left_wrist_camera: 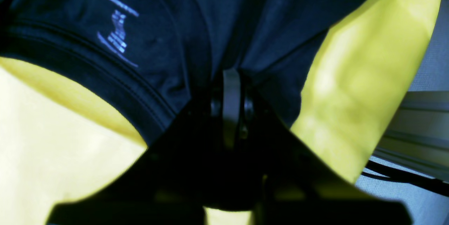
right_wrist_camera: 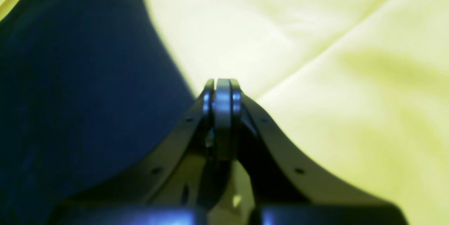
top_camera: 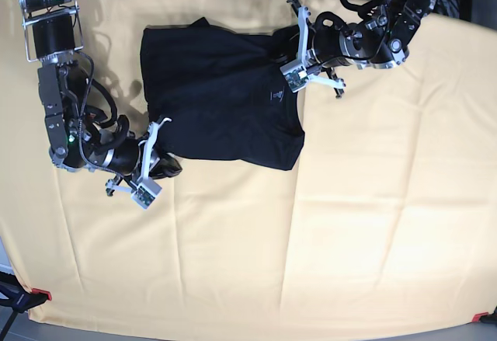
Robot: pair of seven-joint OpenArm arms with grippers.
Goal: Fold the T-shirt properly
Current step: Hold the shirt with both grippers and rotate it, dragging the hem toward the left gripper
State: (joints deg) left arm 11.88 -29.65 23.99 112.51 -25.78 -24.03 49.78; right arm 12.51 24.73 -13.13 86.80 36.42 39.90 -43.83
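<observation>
We see the left hand (left_wrist_camera: 231, 77) clamped on the T-shirt (top_camera: 217, 96) beside its neck label (left_wrist_camera: 117, 30); the right hand (right_wrist_camera: 222, 84) is closed on the shirt's near-left corner.

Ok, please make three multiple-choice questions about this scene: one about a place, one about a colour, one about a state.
1. Where does the T-shirt lie on the yellow cloth?
A. far part, near both arms
B. near edge
C. hanging off the table

2. What colour is the small label print on the shirt?
A. red
B. pale
C. green

3. How is the left gripper?
A. wide open above the cloth
B. shut on the T-shirt
C. out of view

Answers:
1 A, the base view shows it at the top.
2 B, it reads light on dark fabric.
3 B, dark fabric bunches at its closed tips.
</observation>
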